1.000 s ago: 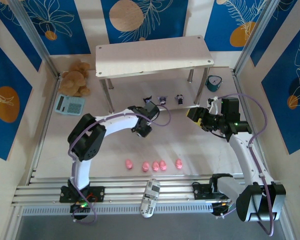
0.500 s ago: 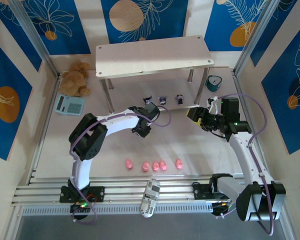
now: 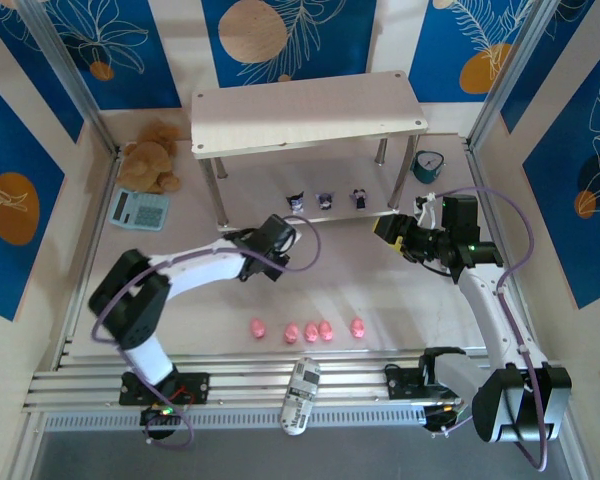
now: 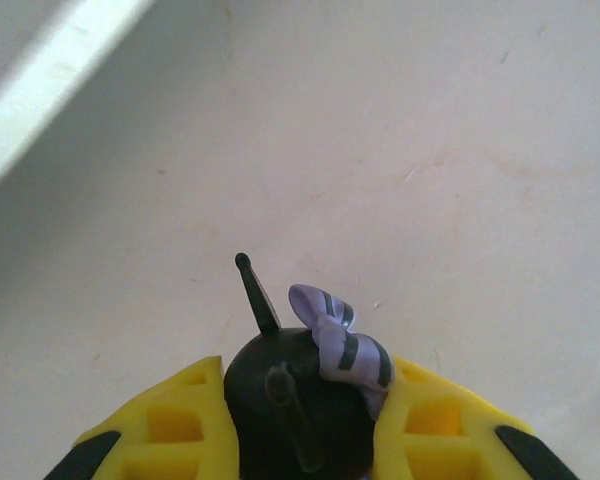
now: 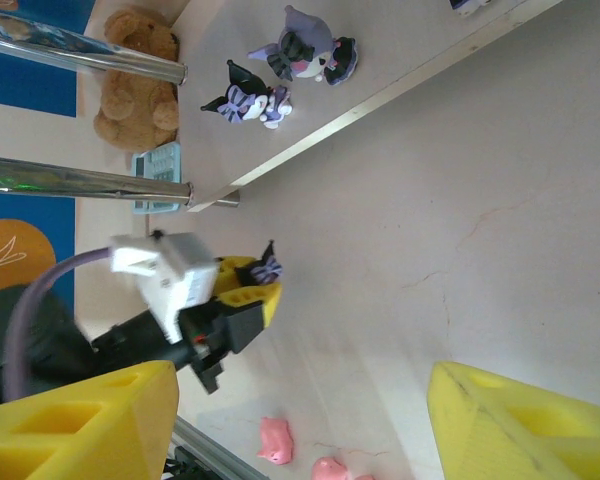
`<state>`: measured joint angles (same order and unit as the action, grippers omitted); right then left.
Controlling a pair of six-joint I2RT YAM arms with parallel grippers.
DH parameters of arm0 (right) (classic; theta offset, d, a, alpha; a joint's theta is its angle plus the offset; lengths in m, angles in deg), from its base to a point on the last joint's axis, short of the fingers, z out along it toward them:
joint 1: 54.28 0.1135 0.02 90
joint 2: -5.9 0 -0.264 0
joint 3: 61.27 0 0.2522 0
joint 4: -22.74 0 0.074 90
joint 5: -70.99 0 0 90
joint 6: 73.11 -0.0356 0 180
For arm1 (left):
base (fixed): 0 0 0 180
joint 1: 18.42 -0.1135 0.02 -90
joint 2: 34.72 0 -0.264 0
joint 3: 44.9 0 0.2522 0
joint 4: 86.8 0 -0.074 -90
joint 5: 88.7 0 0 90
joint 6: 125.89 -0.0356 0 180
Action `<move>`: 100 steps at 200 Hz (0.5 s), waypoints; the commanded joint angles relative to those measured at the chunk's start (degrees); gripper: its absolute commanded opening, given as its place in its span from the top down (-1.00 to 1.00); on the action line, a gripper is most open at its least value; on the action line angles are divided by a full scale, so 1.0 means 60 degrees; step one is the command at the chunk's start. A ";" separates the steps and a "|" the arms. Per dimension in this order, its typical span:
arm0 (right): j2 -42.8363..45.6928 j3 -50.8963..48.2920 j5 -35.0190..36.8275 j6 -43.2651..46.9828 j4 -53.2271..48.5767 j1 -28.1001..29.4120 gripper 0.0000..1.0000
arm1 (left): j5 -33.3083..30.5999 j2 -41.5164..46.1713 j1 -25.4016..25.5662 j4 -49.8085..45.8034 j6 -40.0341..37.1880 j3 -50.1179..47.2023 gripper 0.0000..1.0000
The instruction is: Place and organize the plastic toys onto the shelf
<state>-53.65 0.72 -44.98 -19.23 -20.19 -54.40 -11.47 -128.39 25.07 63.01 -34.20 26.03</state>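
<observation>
There's the dark figurine (image 4: pixel 305 395) with the striped purple bow, pinched between the left gripper (image 3: pixel 277 238) and its yellow jaws, just near of the shelf (image 3: pixel 310 115), lower board, left end. The right gripper (image 3: pixel 393 231) hovers off the right end, jaws spread wide.

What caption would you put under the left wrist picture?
Left gripper pinches a dark figurine with a striped purple bow over the pale table.
</observation>
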 commanded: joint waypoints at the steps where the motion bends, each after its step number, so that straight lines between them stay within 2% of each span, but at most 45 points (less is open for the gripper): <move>1: -0.0083 0.0228 -0.0203 0.0035 -0.0119 0.0049 -0.35 | 0.1032 0.1425 -0.0611 0.2496 0.0380 -0.1299 0.70; 17: -0.0084 0.0260 -0.0103 -0.0006 -0.0120 0.0121 -0.35 | 0.1870 0.1991 -0.1307 0.3201 0.0699 -0.1885 0.71; 30: -0.0108 0.0275 -0.0044 -0.0022 -0.0077 0.0200 -0.35 | 0.2113 0.2268 -0.1546 0.3752 0.0558 -0.2258 0.71; 49: -0.0160 0.0282 0.0077 -0.0082 -0.0039 0.0351 -0.35 | 0.2634 0.2579 -0.1795 0.5348 0.0290 -0.2966 0.72; 73: -0.0269 0.0348 0.0213 -0.0110 -0.0058 0.0539 -0.35 | 0.3505 0.2427 -0.2152 0.6562 0.0164 -0.3097 0.72; 100: -0.0394 0.0469 0.0381 -0.0096 -0.0104 0.0715 -0.35 | 0.4000 0.1975 -0.2325 0.8163 -0.0094 -0.3252 0.71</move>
<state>-55.46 1.09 -43.58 -19.47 -20.23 -51.05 6.43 -114.81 12.65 97.50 -32.71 7.41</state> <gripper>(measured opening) 0.676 0.246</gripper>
